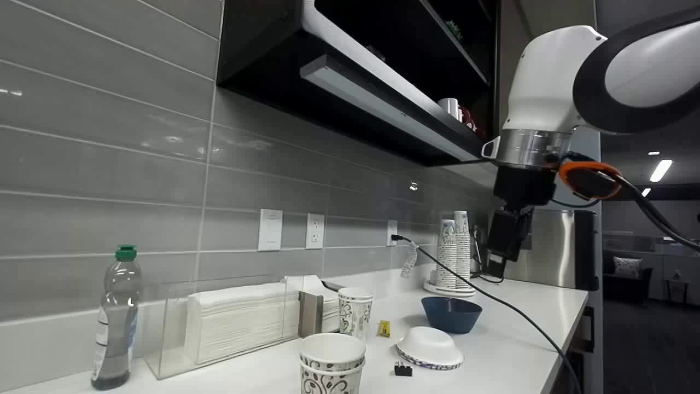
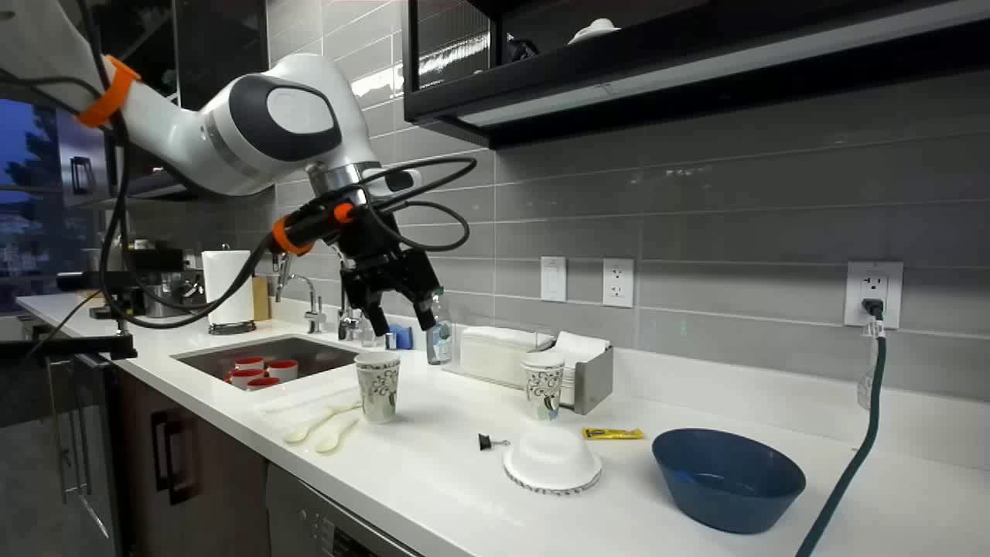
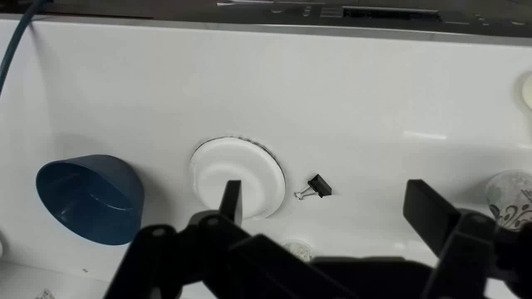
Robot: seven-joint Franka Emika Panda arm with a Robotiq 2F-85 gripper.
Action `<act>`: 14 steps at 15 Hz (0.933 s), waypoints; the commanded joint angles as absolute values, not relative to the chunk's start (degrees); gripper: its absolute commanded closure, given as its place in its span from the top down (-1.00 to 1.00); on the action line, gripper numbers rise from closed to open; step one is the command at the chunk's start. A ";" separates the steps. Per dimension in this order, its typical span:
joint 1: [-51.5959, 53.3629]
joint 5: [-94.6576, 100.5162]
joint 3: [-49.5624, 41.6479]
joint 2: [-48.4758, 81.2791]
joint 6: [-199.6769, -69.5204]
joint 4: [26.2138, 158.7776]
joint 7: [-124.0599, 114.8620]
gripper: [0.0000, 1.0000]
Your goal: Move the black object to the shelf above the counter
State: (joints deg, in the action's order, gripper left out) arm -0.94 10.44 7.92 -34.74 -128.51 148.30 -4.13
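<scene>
Grey tiles [image 1: 109, 164] line the wall [image 2: 568, 201], ceiling lights [image 1: 660, 170] glow, and a window [image 2: 27, 155] shows deep blue.

No text, brand or number is legible. Printing on the bottle label [image 2: 439, 334], the yellow packet [image 2: 612, 434], the cord tag [image 1: 409, 260] and the appliance panel [image 3: 390, 14] is too small or blurred to read.

Black clip [image 3: 320, 185], white counter [image 3: 332, 91], swirl-patterned cups [image 2: 378, 391]

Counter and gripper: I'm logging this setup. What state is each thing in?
Gripper: open
Black binder clip: resting, ungripped
White bowl: upside down
Blue bowl: upright
Bottle: upright, capped
Cord: plugged in
Yellow packet: lying flat
Napkins: stacked
Cups beside napkins: upright
Tall cup stacks: standing
</scene>
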 commanded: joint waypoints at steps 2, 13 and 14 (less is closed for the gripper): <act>-0.26 10.90 7.32 -34.67 -128.34 148.20 -4.50 1.00; -7.81 11.84 13.03 -5.79 -131.10 132.60 -43.48 1.00; -6.75 11.15 12.14 -2.92 -130.16 130.56 -46.00 1.00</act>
State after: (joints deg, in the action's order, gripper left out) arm -7.96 10.77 12.97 -12.70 -133.23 138.72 -37.98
